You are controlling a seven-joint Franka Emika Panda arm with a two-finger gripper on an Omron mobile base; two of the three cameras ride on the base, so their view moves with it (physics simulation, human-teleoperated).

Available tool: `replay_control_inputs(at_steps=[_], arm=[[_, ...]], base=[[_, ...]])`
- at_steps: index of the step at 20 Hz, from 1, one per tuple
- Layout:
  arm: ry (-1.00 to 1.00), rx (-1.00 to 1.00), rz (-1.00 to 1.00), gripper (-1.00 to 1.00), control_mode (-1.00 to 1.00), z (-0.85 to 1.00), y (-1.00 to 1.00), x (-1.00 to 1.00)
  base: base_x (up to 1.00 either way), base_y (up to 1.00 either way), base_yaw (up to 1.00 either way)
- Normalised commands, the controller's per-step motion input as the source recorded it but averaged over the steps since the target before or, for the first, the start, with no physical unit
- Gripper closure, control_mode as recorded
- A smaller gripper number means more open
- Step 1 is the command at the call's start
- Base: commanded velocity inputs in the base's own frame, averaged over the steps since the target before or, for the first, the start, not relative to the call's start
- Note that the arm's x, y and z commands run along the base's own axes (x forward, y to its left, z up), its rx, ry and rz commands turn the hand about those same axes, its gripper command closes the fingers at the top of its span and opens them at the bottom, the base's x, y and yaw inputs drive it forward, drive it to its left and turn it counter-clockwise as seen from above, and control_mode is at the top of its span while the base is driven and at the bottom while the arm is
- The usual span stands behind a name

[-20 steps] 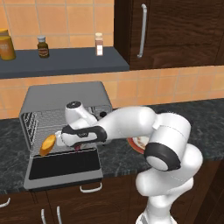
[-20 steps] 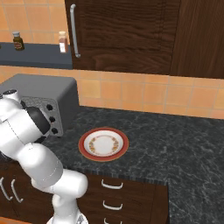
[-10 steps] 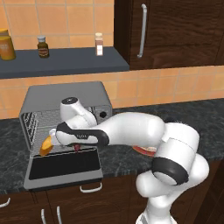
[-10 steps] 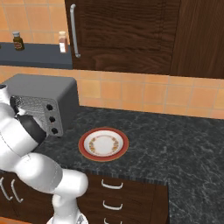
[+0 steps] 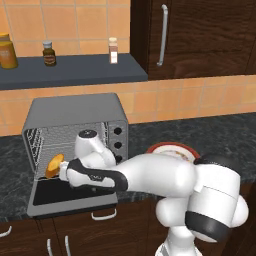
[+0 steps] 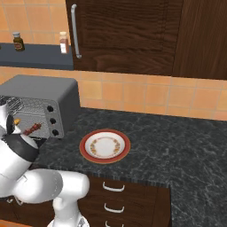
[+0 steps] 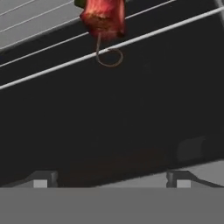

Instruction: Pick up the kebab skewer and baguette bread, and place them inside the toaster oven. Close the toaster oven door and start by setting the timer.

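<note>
The grey toaster oven [image 5: 75, 107] stands open, its door [image 5: 70, 192] folded down flat in front. The golden-orange baguette bread [image 5: 54, 166] sits at the left of the oven's mouth, right beside my gripper [image 5: 65, 171]; whether they touch I cannot tell. In the hand view my gripper [image 7: 111, 179] is open, its tips wide apart over the dark oven door with nothing between them. The kebab skewer [image 7: 103, 17] lies on the wire rack just ahead, its red chunk and end loop showing. From the right, the skewer [image 6: 33, 129] shows inside the oven [image 6: 40, 91].
A red-rimmed plate [image 6: 105, 146] lies bare on the dark counter right of the oven. Three black knobs [image 5: 119, 145] run down the oven's right side. A shelf with bottles [image 5: 50, 52] hangs above, beside dark cabinets. My arm's bulky elbow [image 5: 210, 200] fills the near right.
The arm's elbow has swung lower and closer to the cameras. The hand stays at the oven's mouth, a little lower, and the baguette has hardly moved.
</note>
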Motion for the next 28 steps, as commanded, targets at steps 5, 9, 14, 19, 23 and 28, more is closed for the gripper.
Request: replay_control_inputs(at_steps=[5, 9, 14, 19, 23, 28], arm=[[0.02, 0.00, -0.18, -1.00, -1.00, -0.21, 0.00, 0.39], [0.07, 0.00, -0.07, -1.00, -1.00, -0.17, 0.01, 0.30], [0.15, 0.00, 0.00, -1.00, -1.00, -0.14, 0.00, 0.53], [0.02, -0.02, 0.00, -1.00, -1.00, -0.13, 0.00, 0.45], [-0.05, -0.02, -0.02, -1.00, -1.00, 0.00, 0.03, 0.54], [-0.02, -0.02, -0.08, -1.00, -1.00, 0.00, 0.00, 0.77]], base=[[0.00, 0.00, 0.00], [0.00, 0.00, 0.00], [0.00, 0.00, 0.00], [0.00, 0.00, 0.00], [0.00, 0.00, 0.00], [0.00, 0.00, 0.00]])
